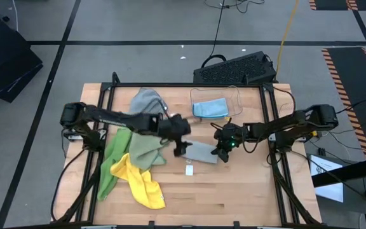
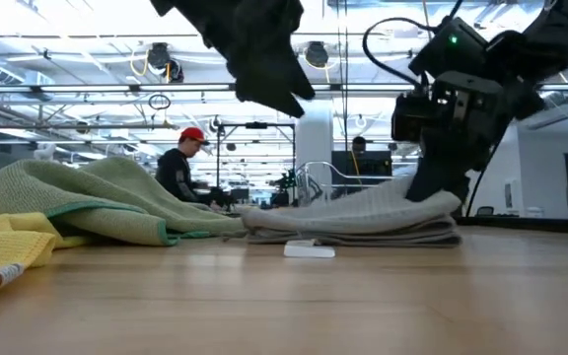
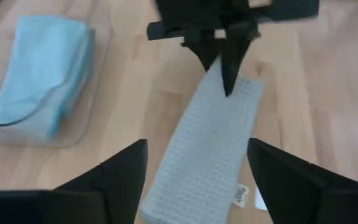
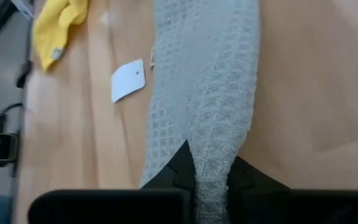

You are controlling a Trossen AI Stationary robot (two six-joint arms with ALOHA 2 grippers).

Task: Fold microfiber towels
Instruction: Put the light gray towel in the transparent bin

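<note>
wooden table [image 1: 234,191]: right jaws [image 1: 220,154] pinch folded grey towel [image 1: 200,151].

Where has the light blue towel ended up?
Seen from above, the light blue towel lies folded inside the clear plastic bin at the table's far edge, behind the folded grey towel.

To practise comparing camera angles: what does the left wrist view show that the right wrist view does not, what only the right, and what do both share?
Only the left wrist view: the light blue towel in the clear plastic bin and the left gripper, open. Only the right wrist view: the yellow towel. Both show a white tag and the folded grey towel, pinched at one end by the right gripper.
</note>
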